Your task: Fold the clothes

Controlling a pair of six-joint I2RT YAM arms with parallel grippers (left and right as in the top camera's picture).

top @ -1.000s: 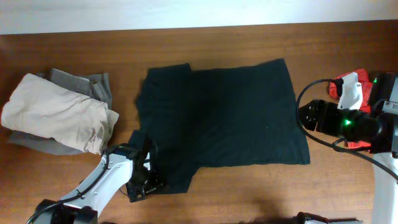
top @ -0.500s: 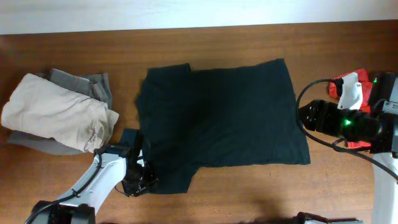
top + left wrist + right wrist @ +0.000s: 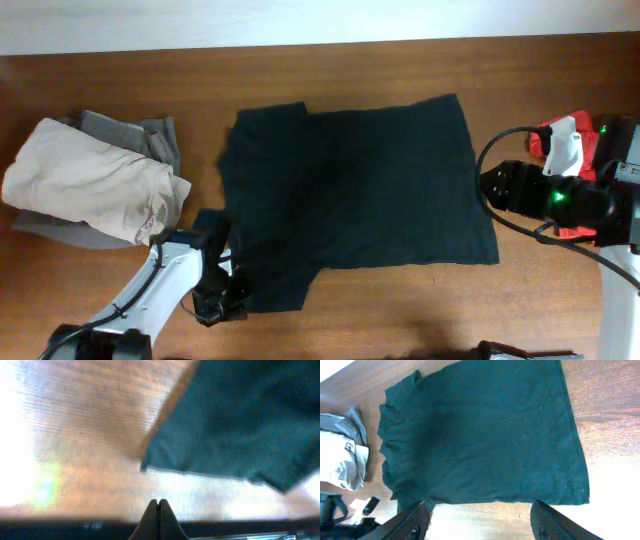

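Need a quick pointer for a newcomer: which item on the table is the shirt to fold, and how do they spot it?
On the brown wooden table, look at the middle: a large T-shirt lies spread flat, its short sleeves at the left end. It is the only black piece. The beige garment and grey garment are piled at the left, and the red garment is at the far right.
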